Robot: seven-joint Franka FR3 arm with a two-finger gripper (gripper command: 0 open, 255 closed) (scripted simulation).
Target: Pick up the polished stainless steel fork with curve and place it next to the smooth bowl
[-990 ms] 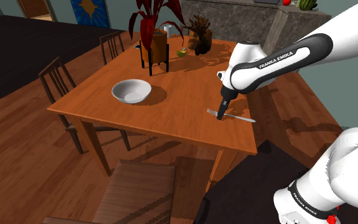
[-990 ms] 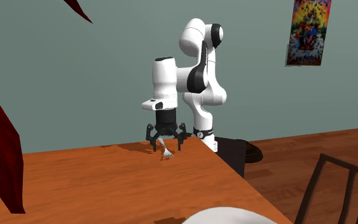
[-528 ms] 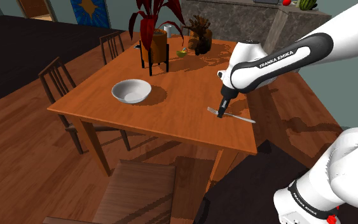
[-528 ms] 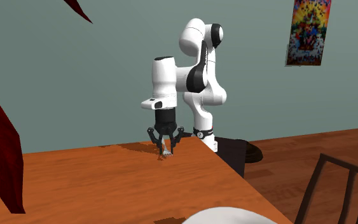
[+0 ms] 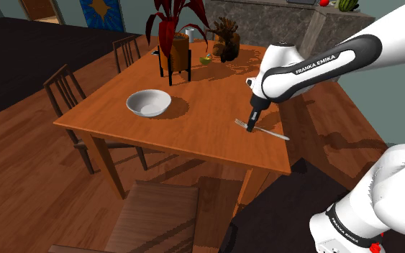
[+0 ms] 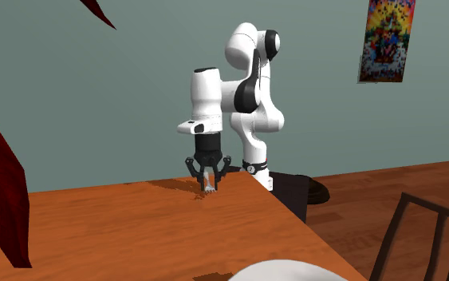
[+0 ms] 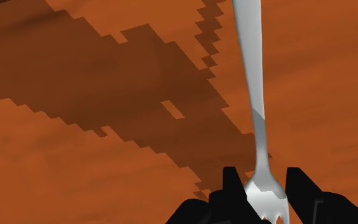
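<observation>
Clamped on fork (image 5: 271,134) by end effector (image 5: 249,129), low at tabletop (image 5: 193,133) right; yet to carry beside bowl (image 5: 149,103), centre-left.

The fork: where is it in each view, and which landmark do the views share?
Shoulder view: fork by the table's edge, right of middle.
Second exterior view: fork under the arm, near the table's far corner.
Wrist view: fork between the fingers, handle running away.
Shared landmark: the black fingers.
</observation>
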